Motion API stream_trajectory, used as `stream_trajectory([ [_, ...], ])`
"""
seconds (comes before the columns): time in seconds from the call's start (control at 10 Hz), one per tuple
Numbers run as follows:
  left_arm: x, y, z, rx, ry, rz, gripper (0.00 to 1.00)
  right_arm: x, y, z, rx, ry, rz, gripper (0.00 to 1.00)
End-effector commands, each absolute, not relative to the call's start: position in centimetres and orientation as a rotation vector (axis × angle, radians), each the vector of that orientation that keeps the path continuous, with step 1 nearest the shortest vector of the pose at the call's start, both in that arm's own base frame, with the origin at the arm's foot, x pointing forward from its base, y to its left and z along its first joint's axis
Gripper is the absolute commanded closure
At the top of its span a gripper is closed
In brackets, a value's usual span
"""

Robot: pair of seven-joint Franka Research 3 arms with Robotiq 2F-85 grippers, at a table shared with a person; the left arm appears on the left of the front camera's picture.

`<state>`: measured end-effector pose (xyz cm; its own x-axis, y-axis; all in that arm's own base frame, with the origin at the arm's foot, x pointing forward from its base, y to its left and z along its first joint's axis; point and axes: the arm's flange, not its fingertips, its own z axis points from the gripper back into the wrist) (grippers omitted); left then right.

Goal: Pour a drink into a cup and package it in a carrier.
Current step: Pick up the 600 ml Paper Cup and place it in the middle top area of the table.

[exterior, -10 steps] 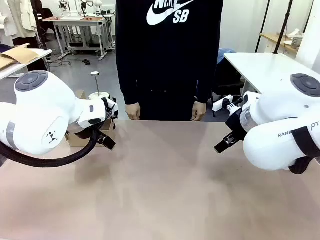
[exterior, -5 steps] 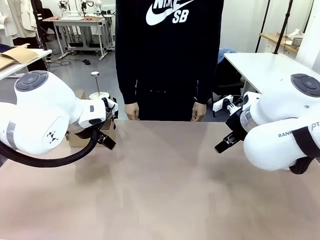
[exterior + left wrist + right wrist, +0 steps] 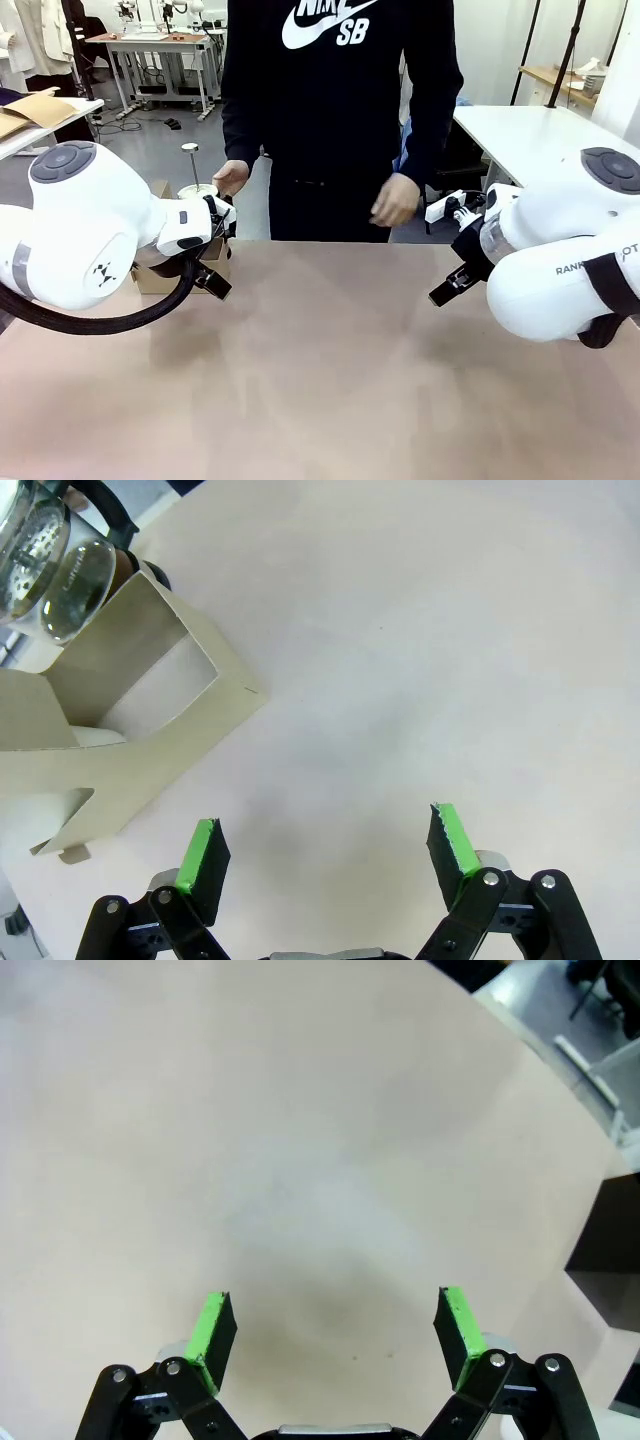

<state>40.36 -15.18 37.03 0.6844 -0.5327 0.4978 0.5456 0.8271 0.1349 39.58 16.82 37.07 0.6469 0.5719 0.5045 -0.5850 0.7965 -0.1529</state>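
Observation:
The brown cardboard carrier (image 3: 140,715) lies close ahead of my left gripper (image 3: 325,840), up and to the left of its open fingers, with nothing between them. In the front view the carrier (image 3: 152,277) shows behind my left gripper (image 3: 210,278) at the table's left edge. A clear glass jug (image 3: 50,550) stands just beyond the carrier, with a little brown drink (image 3: 122,568) showing through it. My right gripper (image 3: 330,1325) is open over bare tabletop, and it (image 3: 448,287) hangs at the right side. The cup is mostly hidden behind my right arm.
A person in a dark top stands at the far edge, one hand (image 3: 230,178) raised near a metal rod and pale round lid (image 3: 197,187) behind my left gripper, the other hand (image 3: 395,203) raised mid-air. A dark box-like shape (image 3: 608,1245) sits at the table's edge.
The person has lifted both hands from the far edge, one toward the rod and lid at the left. Neither arm has moved and both grippers stay open.

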Motion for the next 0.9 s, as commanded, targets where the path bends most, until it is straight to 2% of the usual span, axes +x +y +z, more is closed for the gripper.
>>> stream_trajectory([
  [0.0,40.4,-15.2,37.0,-0.025,-0.55,-0.604,0.0,41.2,15.9,40.6,0.057,-0.566,0.673,0.0],
  [0.2,40.4,-15.2,37.0,-0.025,-0.55,-0.604,0.0,45.3,13.7,49.3,0.135,-0.565,0.674,0.0],
  [0.4,40.4,-15.2,37.0,-0.025,-0.55,-0.604,0.0,46.5,8.5,55.3,0.25,-0.564,0.731,0.0],
  [0.6,40.4,-15.2,37.0,-0.025,-0.55,-0.604,0.0,46.1,0.0,58.5,0.37,-0.598,0.806,0.0],
  [0.8,40.4,-15.2,37.0,-0.025,-0.55,-0.604,0.0,44.5,-10.5,57.6,0.579,-0.722,0.88,0.0],
])
